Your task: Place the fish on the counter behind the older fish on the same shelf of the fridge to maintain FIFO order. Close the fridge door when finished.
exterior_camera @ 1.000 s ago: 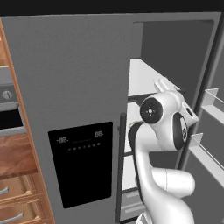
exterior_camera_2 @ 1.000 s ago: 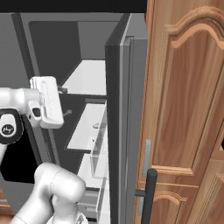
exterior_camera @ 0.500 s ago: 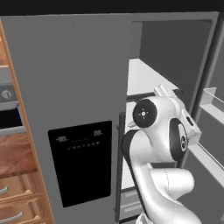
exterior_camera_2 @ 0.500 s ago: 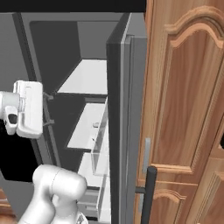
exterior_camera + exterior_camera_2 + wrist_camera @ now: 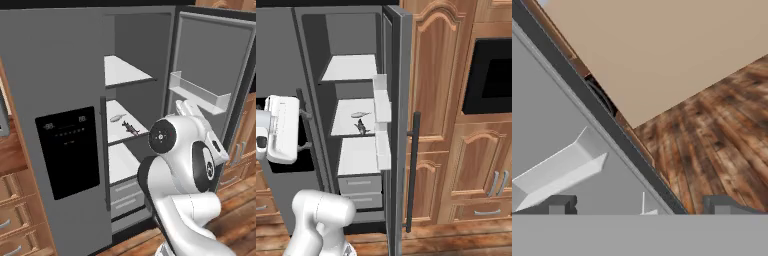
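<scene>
With the plain grey fridge door (image 5: pixel 210 75) swung wide, I see two small fish on the middle white shelf (image 5: pixel 131 139): a silvery-grey one (image 5: pixel 116 118) at the back, a dark grey one nearer the front. My claw (image 5: pixel 639 206) is spread open, empty, beside that door's inner face.

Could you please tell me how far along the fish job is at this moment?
Done, it seems: two fish lie on the middle shelf, a pale fish at the back and a dark fish nearer the front. In hand: nothing; the gripper is open and empty, facing the door edge and floor. Left: closing the door, which stands wide open.
</scene>
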Motion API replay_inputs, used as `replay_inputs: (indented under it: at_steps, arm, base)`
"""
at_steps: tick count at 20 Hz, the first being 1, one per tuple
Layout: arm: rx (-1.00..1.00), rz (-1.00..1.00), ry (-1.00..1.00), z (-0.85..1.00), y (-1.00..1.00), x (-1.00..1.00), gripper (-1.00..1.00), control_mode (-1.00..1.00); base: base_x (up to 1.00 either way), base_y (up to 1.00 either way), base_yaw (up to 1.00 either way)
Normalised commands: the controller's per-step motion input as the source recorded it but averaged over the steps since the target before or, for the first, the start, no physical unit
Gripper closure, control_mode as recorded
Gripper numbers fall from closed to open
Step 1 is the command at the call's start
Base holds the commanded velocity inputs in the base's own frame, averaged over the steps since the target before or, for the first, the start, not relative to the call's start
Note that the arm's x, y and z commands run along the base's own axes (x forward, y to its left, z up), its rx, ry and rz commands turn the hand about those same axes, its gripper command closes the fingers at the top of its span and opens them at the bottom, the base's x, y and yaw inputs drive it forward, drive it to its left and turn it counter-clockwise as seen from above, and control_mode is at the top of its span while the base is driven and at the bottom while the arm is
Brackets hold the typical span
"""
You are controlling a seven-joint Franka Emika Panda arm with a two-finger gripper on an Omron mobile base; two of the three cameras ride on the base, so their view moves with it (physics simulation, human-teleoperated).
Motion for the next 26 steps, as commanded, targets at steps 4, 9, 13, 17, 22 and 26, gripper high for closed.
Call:
replay_inputs:
  at_steps: [4, 9, 13, 17, 22, 26]
  arm:
    - [0.0, 0.0, 0.0, 0.0, 0.0, 0.0, -1.0, 1.0]
    - [0.0, 0.0, 0.0, 0.0, 0.0, 0.0, -1.0, 1.0]
    - [0.0, 0.0, 0.0, 0.0, 0.0, 0.0, -1.0, 1.0]
    - [0.0, 0.0, 0.0, 0.0, 0.0, 0.0, -1.0, 1.0]
    - [0.0, 0.0, 0.0, 0.0, 0.0, 0.0, -1.0, 1.0]
    - [0.0, 0.0, 0.0, 0.0, 0.0, 0.0, -1.0, 1.0]
  base:
    - [-0.51, -0.24, -0.7]
    - [-0.09, -0.61, -0.73]
    - [-0.01, -0.76, -0.61]
    - [0.0, -0.94, -0.46]
    - [0.67, -0.63, -0.23]
    - [1.0, -0.2, -0.01]
